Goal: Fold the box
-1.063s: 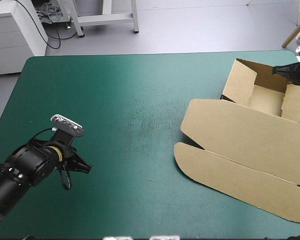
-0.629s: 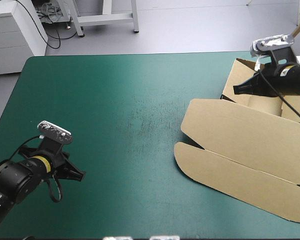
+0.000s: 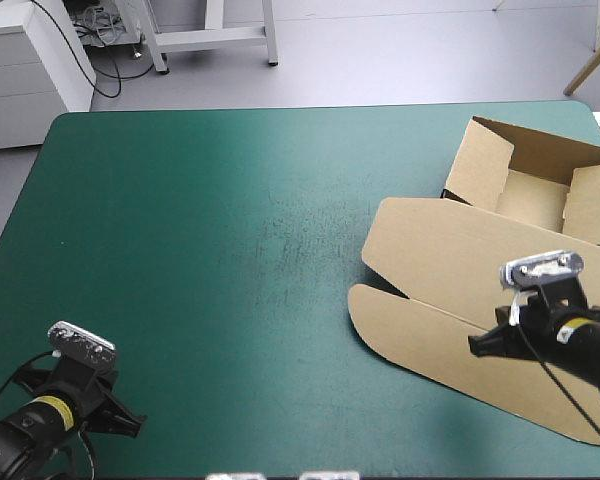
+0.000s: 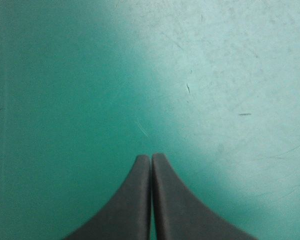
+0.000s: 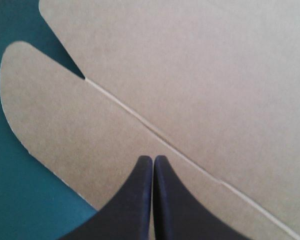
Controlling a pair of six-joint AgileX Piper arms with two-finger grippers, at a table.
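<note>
High view: the box (image 3: 460, 270) lies at the right side of the teal-green cover (image 3: 230, 200), its tray (image 3: 530, 195) with walls raised toward the far right corner, its lid (image 3: 480, 255) flat and reaching toward the near edge; the right gripper (image 3: 483, 343) hangs over the lid's front flap (image 3: 430, 350); the left gripper (image 3: 130, 424) sits at the near left corner, well apart from the board.

Left wrist view: the black fingers are clenched into one point, grasping nothing; only bare cover lies ahead.

Right wrist view: these fingers are pressed together too, empty, over the flap just short of the crease (image 5: 140, 120); whether the tips touch the board cannot be told.

The step in hand looks to be raising the flap along that crease; closed tips on top can only press, so the fingers would need to part and come in at the flap's rounded edge by the cover, lifting evenly so the board bends at the crease and not beside it.

Only the high view shows the raised tray and both arms; both it and the right wrist view show the crease running from the notch.
</note>
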